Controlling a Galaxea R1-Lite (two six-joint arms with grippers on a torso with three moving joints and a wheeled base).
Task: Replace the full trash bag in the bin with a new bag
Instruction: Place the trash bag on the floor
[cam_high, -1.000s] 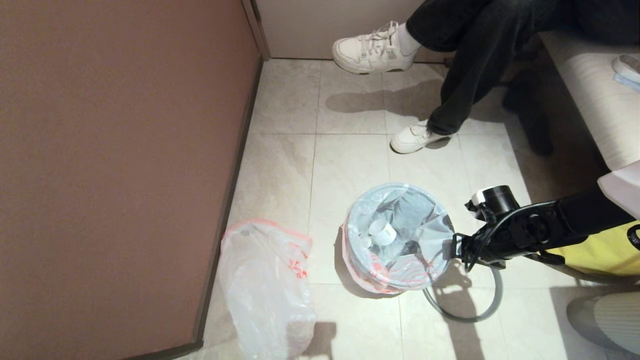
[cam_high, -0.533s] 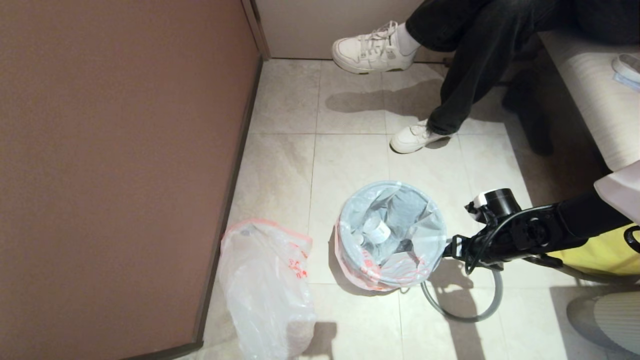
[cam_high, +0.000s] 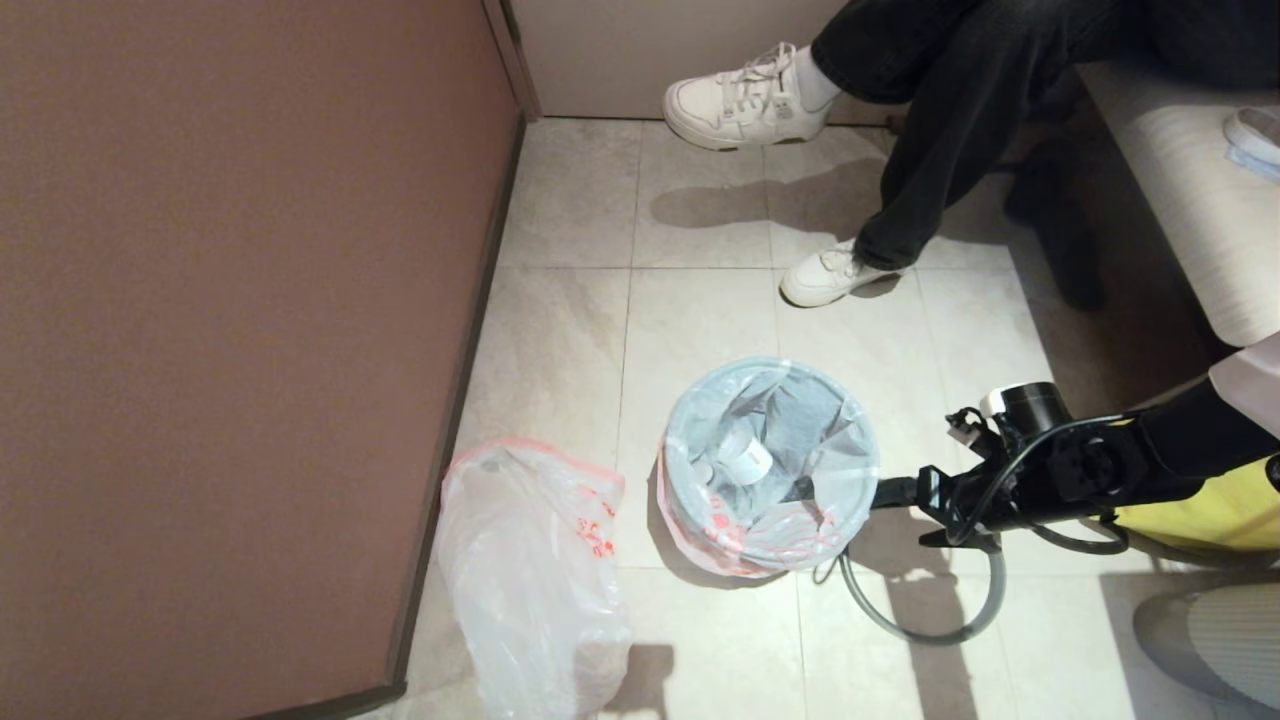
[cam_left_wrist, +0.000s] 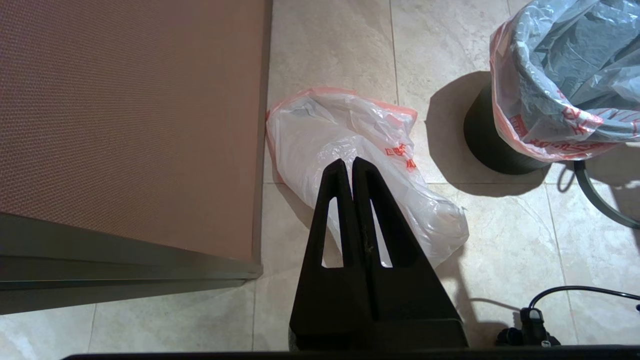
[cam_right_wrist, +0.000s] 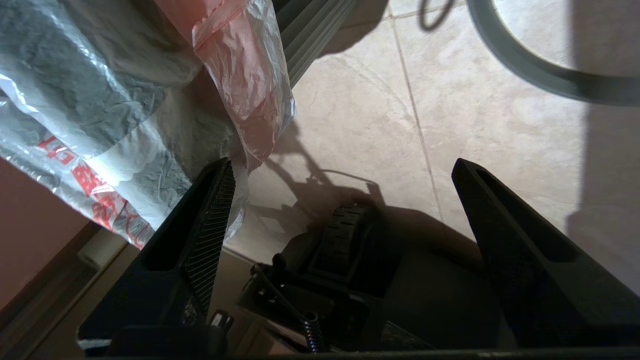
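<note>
- My right gripper (cam_right_wrist: 345, 170) sits at the bin's (cam_left_wrist: 492, 145) side nearest my base, fingers (cam_right_wrist: 210, 210) spread wide, holding nothing; one finger touches the film folded over the rim, the other hangs over bare tile.
- My left gripper (cam_left_wrist: 352, 167) hangs above the new bag (cam_high: 530, 570), fingers pressed together, empty.
- Bin on the tile floor (cam_high: 700, 320), lined with the full trash bag (cam_high: 770, 470); white cup (cam_high: 745, 458) inside.
- New bag lies flat by the brown wall (cam_high: 240, 330), well apart from the bin.
- Grey hoop (cam_high: 925, 610) lies on the floor beside the bin.
</note>
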